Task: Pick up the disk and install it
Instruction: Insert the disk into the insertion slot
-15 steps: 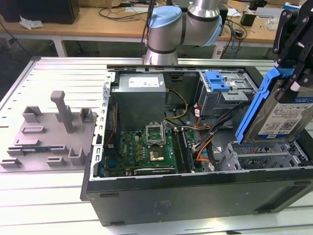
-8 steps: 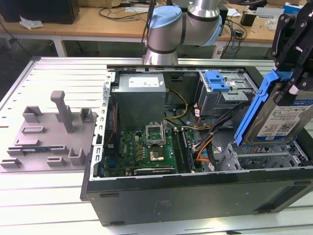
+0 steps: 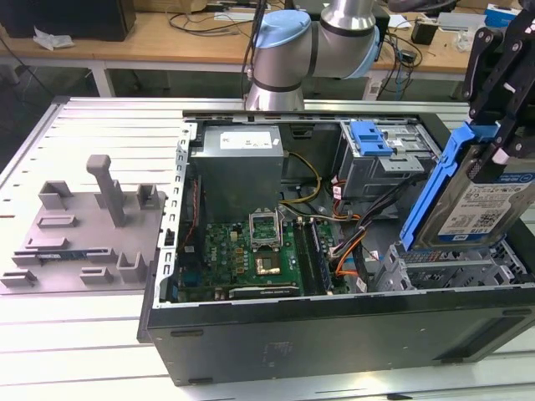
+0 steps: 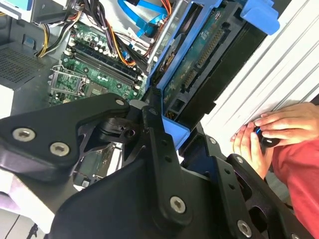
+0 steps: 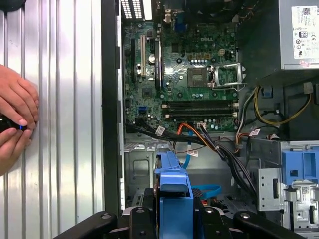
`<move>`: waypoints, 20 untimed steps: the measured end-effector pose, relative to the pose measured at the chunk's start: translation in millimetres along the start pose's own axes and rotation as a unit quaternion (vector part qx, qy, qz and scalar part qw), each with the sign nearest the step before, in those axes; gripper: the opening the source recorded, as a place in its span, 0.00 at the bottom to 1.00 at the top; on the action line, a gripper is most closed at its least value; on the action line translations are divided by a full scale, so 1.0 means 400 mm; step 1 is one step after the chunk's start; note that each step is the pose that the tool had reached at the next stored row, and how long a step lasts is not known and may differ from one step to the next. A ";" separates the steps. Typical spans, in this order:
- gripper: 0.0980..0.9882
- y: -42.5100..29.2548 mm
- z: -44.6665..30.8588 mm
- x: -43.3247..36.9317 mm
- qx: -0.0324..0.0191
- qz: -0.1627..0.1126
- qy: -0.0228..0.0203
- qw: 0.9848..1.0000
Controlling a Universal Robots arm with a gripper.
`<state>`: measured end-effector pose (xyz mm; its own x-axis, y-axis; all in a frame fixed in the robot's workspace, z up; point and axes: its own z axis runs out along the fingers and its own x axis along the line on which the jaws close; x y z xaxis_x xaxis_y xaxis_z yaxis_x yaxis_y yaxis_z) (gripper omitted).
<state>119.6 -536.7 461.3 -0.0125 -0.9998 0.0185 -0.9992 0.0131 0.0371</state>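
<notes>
Three views split the scene. In the exterior view, starting from its left, a grey plastic fixture (image 3: 84, 238) with upright posts lies on the slatted metal table (image 3: 75, 351). Beside it stands the open black case (image 3: 334, 342), holding a grey box (image 3: 238, 171) with a white sticker, a green motherboard (image 3: 251, 255) and a blue ribbed latch (image 3: 370, 136). At that view's right the black gripper (image 3: 499, 138) hangs over the silver cage (image 3: 451, 271) in the case's corner.

The gripper is clenched on the disk (image 3: 489, 200), gripping its upper end. The disk hangs below the gripper, on edge and tilted, with its lower end at the cage; I cannot tell whether the two touch. Its silver face carries a white-and-blue label, and a blue plastic bracket runs along its edge.

The first wrist view adds a person's hands (image 5: 15, 119) on the table's ribs outside the case wall, closed round a small dark thing with a blue light. It also looks along the bracket's narrow edge, clamped between the black fingers. The second wrist view gives the disk's other face, a dark circuit board with connectors, and a red sleeve (image 4: 299, 179) behind one hand.
</notes>
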 end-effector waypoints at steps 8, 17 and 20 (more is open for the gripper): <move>0.30 -0.011 0.015 0.000 -0.005 -0.004 0.001 1.000; 0.30 -0.013 0.037 -0.001 -0.005 -0.005 0.001 1.000; 0.30 -0.014 0.054 -0.001 -0.005 -0.006 0.001 1.000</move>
<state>124.2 -536.6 439.5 -0.0009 -0.9998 0.0206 -0.9988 0.0019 0.0479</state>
